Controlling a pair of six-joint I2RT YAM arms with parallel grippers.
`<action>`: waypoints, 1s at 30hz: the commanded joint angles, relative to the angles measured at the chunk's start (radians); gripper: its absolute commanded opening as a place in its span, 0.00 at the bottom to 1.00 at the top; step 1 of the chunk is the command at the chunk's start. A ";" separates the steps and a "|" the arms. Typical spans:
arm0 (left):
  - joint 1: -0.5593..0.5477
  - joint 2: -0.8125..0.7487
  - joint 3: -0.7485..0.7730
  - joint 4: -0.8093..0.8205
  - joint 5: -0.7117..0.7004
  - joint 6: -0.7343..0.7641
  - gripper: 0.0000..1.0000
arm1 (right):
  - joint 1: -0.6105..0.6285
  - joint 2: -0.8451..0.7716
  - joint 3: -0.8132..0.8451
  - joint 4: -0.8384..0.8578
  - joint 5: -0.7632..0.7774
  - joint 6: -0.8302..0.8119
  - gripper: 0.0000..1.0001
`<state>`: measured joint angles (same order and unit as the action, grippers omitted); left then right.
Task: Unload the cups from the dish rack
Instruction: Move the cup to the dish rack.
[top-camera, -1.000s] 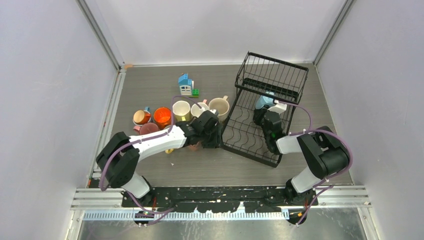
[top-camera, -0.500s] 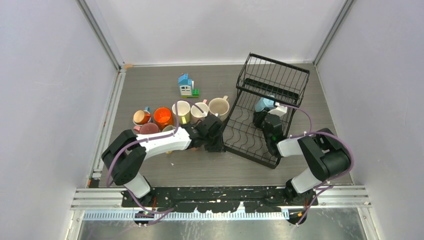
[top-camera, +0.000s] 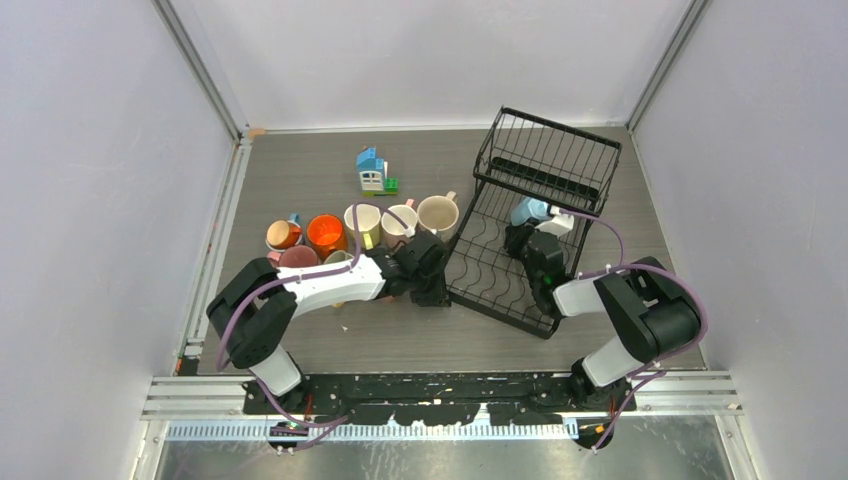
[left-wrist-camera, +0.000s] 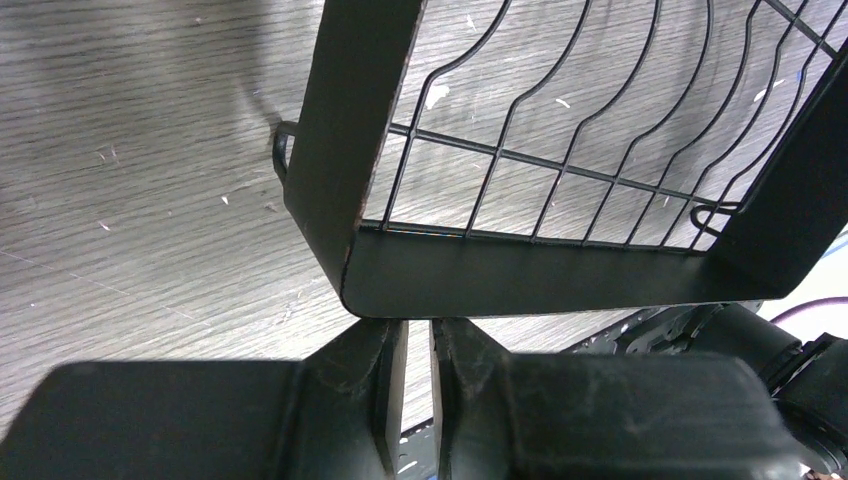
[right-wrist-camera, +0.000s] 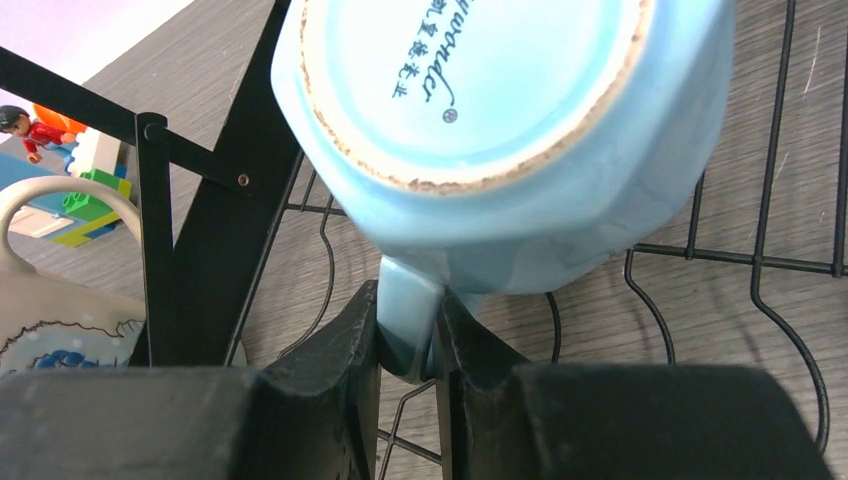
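Light blue cup (top-camera: 527, 210) located inside the dish rack (top-camera: 490, 265), over the far part of the wire base, just under the near rim of the upper basket (top-camera: 548, 160). Tipped on its side: rough foot ring and printed base (right-wrist-camera: 470, 70) turned to the right wrist camera, mouth turned away and unseen, long axis running roughly near to far. Handle (right-wrist-camera: 405, 320) pointing down toward the arm, clamped between the right jaws. Resting on the wires or carried clear of them: not determinable.

Edges and clearance: basket rim close above the cup, open wire base to its left. Upright post (right-wrist-camera: 155, 230) of the rack just left of the cup in the wrist view. Rack set askew on the tabletop (top-camera: 330, 170), near-left corner (left-wrist-camera: 350, 290) of its flat black frame right at the tips of the left jaws. Left jaws almost together, a thin slit between, nothing seen in it; contact with the frame not determinable.

Other cups grouped on the tabletop left of the rack: cream cup (top-camera: 438, 213) close beside its left edge, orange cup (top-camera: 325, 233) further left. Toy block house (top-camera: 372, 170) beyond them, apart. Open tabletop between the rack and the arm bases.

Surface grey wood-grain, flecked with pale scuffs. Pale walls on three sides, metal rails in the corners.
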<state>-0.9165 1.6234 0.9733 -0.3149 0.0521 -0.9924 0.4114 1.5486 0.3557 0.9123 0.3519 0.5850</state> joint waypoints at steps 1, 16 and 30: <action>0.018 0.016 0.021 0.146 -0.105 -0.026 0.15 | 0.049 0.001 -0.028 -0.023 0.009 -0.038 0.18; 0.018 0.016 0.009 0.148 -0.118 -0.070 0.05 | 0.064 -0.049 -0.074 0.000 -0.018 -0.008 0.17; 0.018 0.024 0.004 0.160 -0.121 -0.090 0.02 | 0.106 -0.114 -0.108 -0.032 0.006 -0.007 0.16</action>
<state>-0.9161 1.6314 0.9733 -0.2798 0.0170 -1.0653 0.5026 1.4612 0.2642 0.9211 0.3531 0.5755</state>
